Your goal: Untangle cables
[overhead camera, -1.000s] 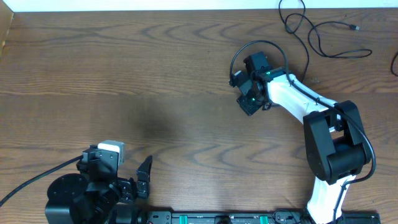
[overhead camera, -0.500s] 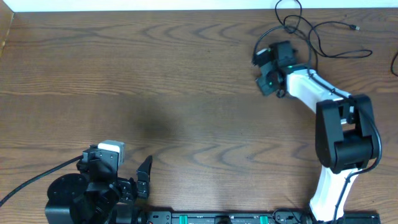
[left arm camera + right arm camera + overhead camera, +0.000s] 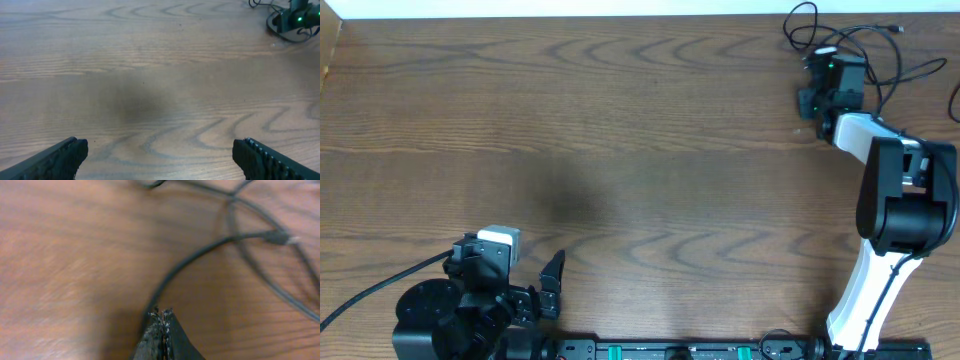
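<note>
thin black cables looped, overlapping (small connector visible)

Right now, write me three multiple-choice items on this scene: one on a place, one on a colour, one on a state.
1. Where on the table do the cables lie?
A. near left corner
B. centre
C. far right corner

2. What colour is the cable pinched in the right tool?
A. white
B. black
C. red

3. How does the left tool stand?
A. open, nothing in it
B. shut on a cable
C. shut, empty

Answers:
1. C: the overhead view shows the cables looping at the far right edge.
2. B: the right wrist view shows a dark cable running out of the shut tool.
3. A: it gapes wide over bare table.
</note>
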### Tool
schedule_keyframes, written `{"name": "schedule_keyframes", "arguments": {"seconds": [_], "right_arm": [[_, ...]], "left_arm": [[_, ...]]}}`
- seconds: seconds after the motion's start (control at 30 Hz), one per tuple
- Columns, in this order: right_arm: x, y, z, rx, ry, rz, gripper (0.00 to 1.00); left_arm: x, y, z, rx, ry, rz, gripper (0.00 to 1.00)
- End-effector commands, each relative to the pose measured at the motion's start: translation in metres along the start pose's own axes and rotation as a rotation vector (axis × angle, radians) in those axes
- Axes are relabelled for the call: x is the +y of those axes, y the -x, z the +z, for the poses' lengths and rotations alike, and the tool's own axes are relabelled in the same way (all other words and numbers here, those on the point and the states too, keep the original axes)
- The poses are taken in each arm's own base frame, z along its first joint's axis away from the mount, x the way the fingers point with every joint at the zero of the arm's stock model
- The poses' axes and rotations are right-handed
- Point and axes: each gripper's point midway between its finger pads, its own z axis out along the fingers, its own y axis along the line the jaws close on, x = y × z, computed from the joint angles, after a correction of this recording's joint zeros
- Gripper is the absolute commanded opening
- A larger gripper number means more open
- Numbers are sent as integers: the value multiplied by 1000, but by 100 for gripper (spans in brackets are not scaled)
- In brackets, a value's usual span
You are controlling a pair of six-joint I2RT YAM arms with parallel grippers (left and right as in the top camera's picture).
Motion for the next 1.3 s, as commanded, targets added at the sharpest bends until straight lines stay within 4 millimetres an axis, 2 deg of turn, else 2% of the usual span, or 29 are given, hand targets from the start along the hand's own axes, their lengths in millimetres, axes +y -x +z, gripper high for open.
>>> {"name": "schedule_keyframes", "arguments": {"seconds": [0.0,0.1,0.2,0.33,0.4,0.47,0.67,0.87,1.07,1.27], "right_arm": [[-4,15,-2,-28,-3,90,1],[-2,45,-24,-42,7,79,1],[-1,61,-65,24,27,136,1],[-6,56,-115,118,28,295,1],[-8,47,-129,170,20,338,1],[-12,29,-137,244,-14,381,1],[-33,-23,-132,379,-171,383,1],[-38,-75,-124,484,-226,376,1],[-49,-106,-103,449,-254,418,1],[-49,-133,-89,425,-263,439,1]], "left_arm": [[0,2,-2,-7,1,18,100],[0,2,-2,-7,1,18,100],[0,2,-2,-7,1,18,100],[0,2,-2,-7,1,18,100],[0,2,-2,-7,1,18,100],[0,2,-2,-7,1,18,100],[0,2,-2,-7,1,18,100],[0,2,-2,-7,1,18,100],[0,2,-2,-7,1,18,100],[0,2,-2,-7,1,18,100]]}}
